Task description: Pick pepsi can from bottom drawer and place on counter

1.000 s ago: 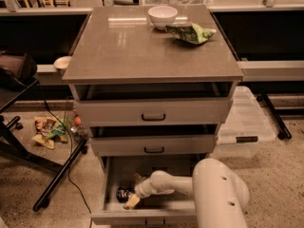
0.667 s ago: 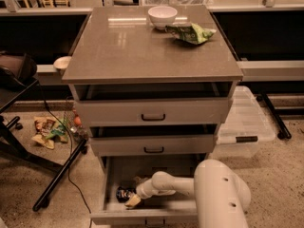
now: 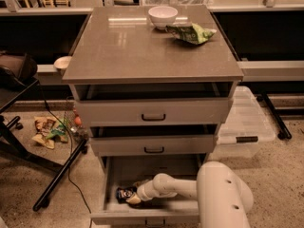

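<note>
The pepsi can (image 3: 123,194), dark blue with a white-red-blue logo, lies on its side at the left of the open bottom drawer (image 3: 142,216). My arm reaches from the lower right into the drawer. The gripper (image 3: 134,198) is right against the can's right end, low on the drawer floor. The can's right end is hidden behind the gripper. The counter (image 3: 128,46) is the glossy grey-brown top of the cabinet above.
A white bowl (image 3: 163,16) and a green snack bag (image 3: 190,33) sit at the back right of the counter. The two upper drawers (image 3: 153,112) stand slightly open. A clear plastic bin (image 3: 244,127) is right of the cabinet; a black stand leg (image 3: 59,177) and litter are on its left.
</note>
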